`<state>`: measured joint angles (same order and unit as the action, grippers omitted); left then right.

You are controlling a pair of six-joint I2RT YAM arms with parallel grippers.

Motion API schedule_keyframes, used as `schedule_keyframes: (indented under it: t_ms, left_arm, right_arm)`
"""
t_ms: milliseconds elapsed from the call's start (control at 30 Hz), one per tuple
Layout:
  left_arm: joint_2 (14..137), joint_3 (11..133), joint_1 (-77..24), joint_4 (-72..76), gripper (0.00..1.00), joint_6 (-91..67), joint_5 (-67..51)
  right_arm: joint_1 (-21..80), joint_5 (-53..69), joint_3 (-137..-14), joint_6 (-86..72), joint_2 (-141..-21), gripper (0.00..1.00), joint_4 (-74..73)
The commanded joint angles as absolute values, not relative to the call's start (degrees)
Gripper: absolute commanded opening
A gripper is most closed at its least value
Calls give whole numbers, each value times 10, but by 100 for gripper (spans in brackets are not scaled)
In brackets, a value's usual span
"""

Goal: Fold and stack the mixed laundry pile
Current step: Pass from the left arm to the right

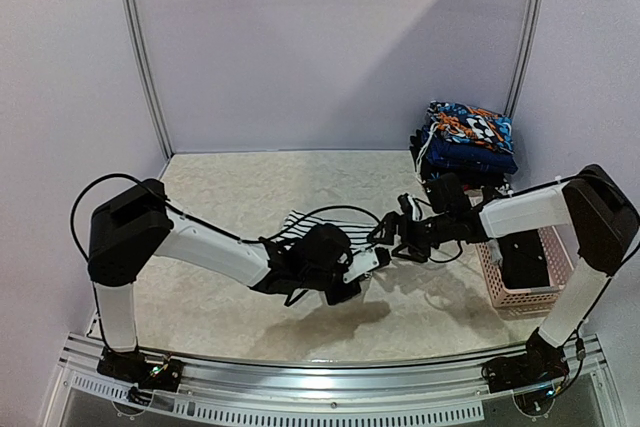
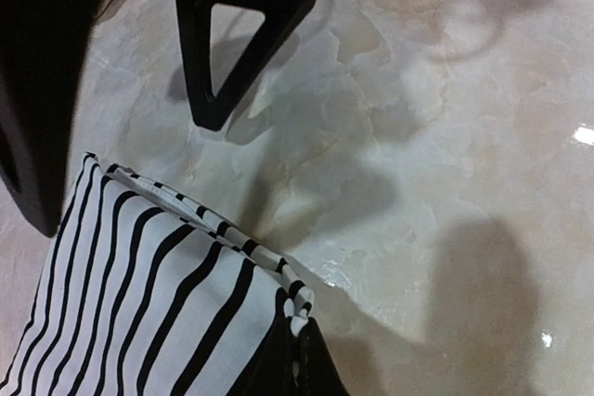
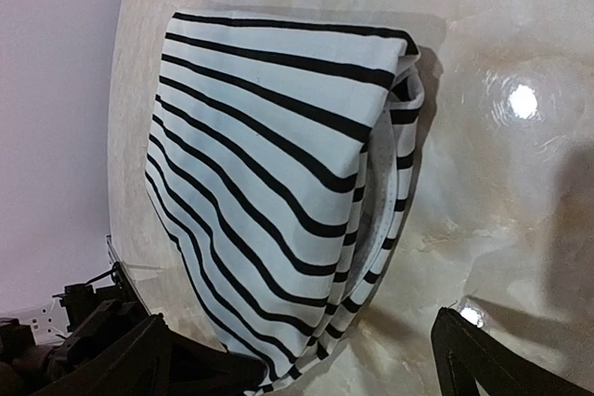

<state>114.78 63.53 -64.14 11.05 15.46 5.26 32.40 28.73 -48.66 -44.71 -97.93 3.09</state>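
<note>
The black-and-white striped garment (image 3: 278,164) lies folded on the table, with its layered edge on the right in the right wrist view. It also shows in the top view, where the striped garment (image 1: 300,225) sits left of centre. My left gripper (image 2: 299,359) is shut on one corner of the striped garment (image 2: 139,303); from above, the left gripper (image 1: 350,272) is at the garment's near right side. My right gripper (image 3: 306,373) is open, and the cloth's lower corner reaches between its spread fingers. From above, the right gripper (image 1: 385,239) hovers just right of the garment. No grey garment is in view.
A stack of folded clothes (image 1: 465,137), topped by a blue and orange print, stands at the back right. The pink lattice basket (image 1: 500,292) sits under the right arm with a black item (image 1: 525,262) inside. The right gripper's finger (image 2: 232,44) shows in the left wrist view.
</note>
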Motion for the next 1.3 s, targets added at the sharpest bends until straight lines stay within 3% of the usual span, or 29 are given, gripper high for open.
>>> schedule_keyframes:
  t_ms: [0,1267]
  left_arm:
    - [1116,619,-632,145,0,138,37]
    - [1062,566,-632,226,0,91,69]
  right_arm:
    - [332,306,-502,-478,-1014,99,57]
    - [339,331,-550,-558,-1118,89,133]
